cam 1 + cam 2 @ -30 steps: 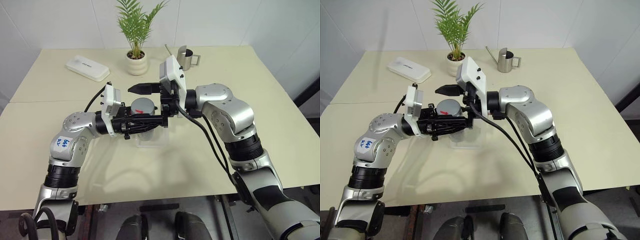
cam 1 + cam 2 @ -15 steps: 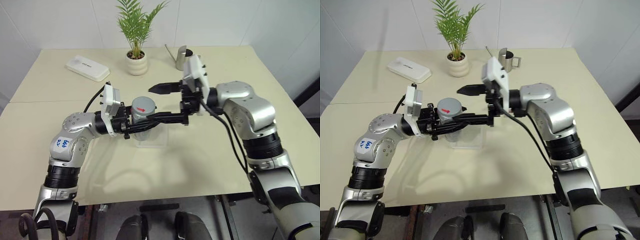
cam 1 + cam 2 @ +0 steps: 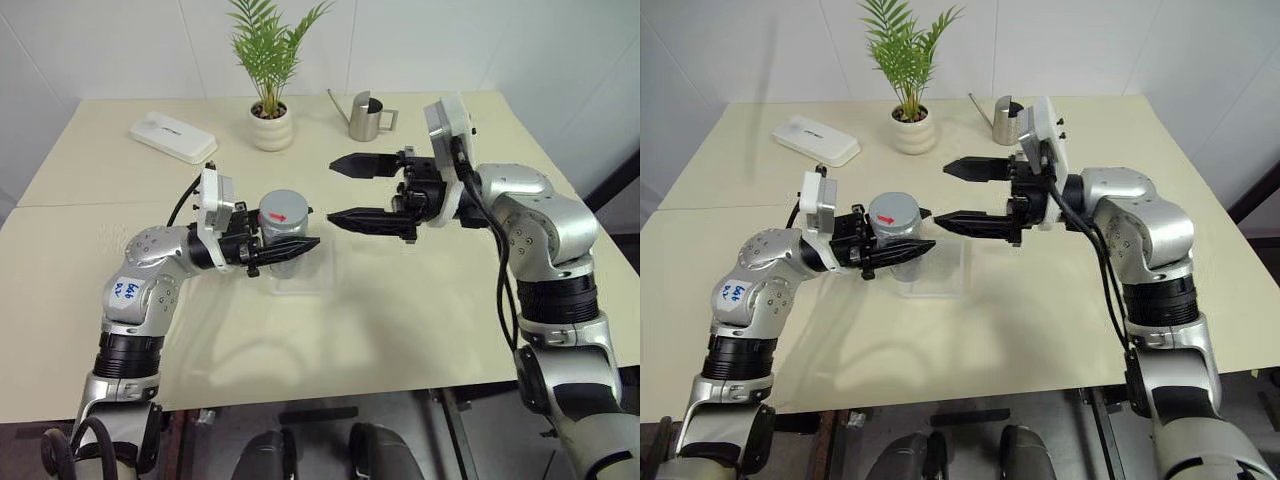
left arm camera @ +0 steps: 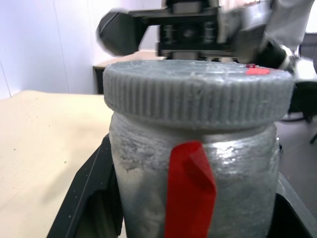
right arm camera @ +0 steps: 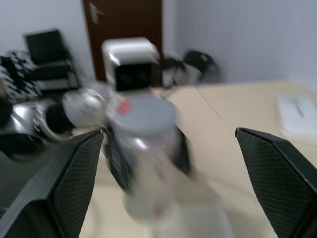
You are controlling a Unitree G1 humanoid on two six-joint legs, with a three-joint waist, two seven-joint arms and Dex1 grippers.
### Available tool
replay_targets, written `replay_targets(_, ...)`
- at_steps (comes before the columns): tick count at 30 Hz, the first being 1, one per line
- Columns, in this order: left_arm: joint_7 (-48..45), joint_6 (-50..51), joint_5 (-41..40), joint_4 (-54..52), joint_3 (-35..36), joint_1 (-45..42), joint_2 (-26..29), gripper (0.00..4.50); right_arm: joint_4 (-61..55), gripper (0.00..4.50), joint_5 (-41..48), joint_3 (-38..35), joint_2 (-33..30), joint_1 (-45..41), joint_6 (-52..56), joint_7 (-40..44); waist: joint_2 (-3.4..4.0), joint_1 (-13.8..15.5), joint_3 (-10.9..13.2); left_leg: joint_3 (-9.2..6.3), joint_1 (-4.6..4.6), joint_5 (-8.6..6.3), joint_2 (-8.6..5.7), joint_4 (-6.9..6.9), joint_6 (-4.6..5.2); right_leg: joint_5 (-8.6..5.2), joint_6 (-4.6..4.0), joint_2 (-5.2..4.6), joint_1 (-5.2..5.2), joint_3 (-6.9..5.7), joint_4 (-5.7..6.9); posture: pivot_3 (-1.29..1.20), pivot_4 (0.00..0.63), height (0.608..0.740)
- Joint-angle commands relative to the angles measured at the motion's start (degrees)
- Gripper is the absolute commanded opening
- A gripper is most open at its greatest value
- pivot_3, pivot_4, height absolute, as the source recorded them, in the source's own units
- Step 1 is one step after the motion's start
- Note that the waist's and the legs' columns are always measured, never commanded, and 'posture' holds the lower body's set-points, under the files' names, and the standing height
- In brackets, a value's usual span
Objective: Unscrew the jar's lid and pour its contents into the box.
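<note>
My left gripper (image 3: 300, 243) is shut on the jar (image 3: 283, 245), a small silvery-grey cylinder held upright just above the box (image 3: 303, 283). The box is a shallow clear tray on the table. The grey lid (image 3: 284, 210) with its red mark sits on the jar's mouth. In the left wrist view the ribbed lid (image 4: 198, 89) tops the jar (image 4: 237, 173), which carries a red strip, between black fingers (image 4: 86, 193). My right gripper (image 3: 334, 191) stands open to the right of the lid, level with it and apart from it. The contents are hidden inside the jar.
At the back of the table stand a white plant pot (image 3: 272, 128) and a steel watering can (image 3: 368, 117). A flat white case (image 3: 174, 136) lies at the back left. Bare tabletop (image 3: 330, 340) stretches in front of the box.
My right gripper has drawn back to the right, away from the lid, staying open. The left gripper and jar have kept still, with the lid on.
</note>
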Motion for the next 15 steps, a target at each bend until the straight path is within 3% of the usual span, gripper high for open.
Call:
replay_targets(1, -0.03, -1.24, -0.76, -0.59, 0.54, -1.3, -0.56, 2.24, -1.91, 4.48, -0.47, 1.53, 2.89, -2.48, -0.81, -2.67, 0.0, -0.01, 0.0, 0.0, 0.0, 0.0, 0.0, 0.01, 0.0, 0.0, 0.0, 0.0, 0.0, 0.0, 0.01, 0.0, 0.15, 0.74)
replay_targets(15, -0.34, -1.08, -0.55, -1.32, -0.39, -1.55, -1.57, 2.24, 4.59, 4.48, -9.15, 6.96, 7.17, -6.97, -6.35, -4.72, 0.0, -0.04, 0.0, -0.01, -0.02, 0.0, -0.02, -0.01, 0.0, 0.0, 0.0, 0.02, -0.01, 0.0, 0.0, 0.0, 0.15, 0.74)
